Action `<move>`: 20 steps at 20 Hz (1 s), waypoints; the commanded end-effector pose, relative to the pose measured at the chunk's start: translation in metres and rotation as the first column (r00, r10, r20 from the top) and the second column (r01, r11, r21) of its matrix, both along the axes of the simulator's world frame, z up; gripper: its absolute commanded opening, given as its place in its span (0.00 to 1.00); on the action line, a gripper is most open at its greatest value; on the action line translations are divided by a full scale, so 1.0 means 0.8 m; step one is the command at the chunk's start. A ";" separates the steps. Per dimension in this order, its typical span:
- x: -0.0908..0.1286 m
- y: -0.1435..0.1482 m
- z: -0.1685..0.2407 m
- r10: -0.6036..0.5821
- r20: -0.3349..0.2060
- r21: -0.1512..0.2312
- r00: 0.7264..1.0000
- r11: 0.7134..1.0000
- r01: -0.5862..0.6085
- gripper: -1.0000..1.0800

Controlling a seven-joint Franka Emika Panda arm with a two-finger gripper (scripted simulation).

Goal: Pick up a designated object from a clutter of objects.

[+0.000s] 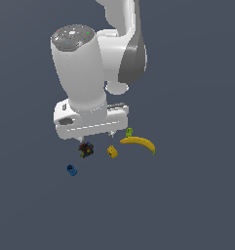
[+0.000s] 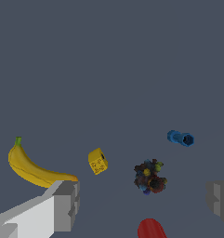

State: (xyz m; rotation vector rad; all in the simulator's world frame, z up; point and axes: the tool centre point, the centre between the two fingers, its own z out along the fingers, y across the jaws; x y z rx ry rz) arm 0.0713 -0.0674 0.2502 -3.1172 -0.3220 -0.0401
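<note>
The gripper (image 2: 143,204) hangs wide open and empty above the dark multicoloured clump (image 2: 150,176). Just beyond the clump lies the tiny blue knobbly cylinder (image 2: 180,138), untouched; the yellow block (image 2: 98,161) and banana (image 2: 34,167) lie apart.

Bright blue designated object (image 2: 180,138), yellow banana (image 2: 32,168)
</note>
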 end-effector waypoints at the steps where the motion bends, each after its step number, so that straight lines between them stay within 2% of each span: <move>1: 0.013 -0.025 -0.027 0.032 -0.003 -0.001 0.999 0.999 -0.032 0.96; 11: 0.042 -0.118 -0.133 0.148 -0.016 -0.007 0.989 0.989 -0.148 0.96; 20: 0.045 -0.164 -0.188 0.204 -0.023 -0.010 0.979 0.979 -0.204 0.96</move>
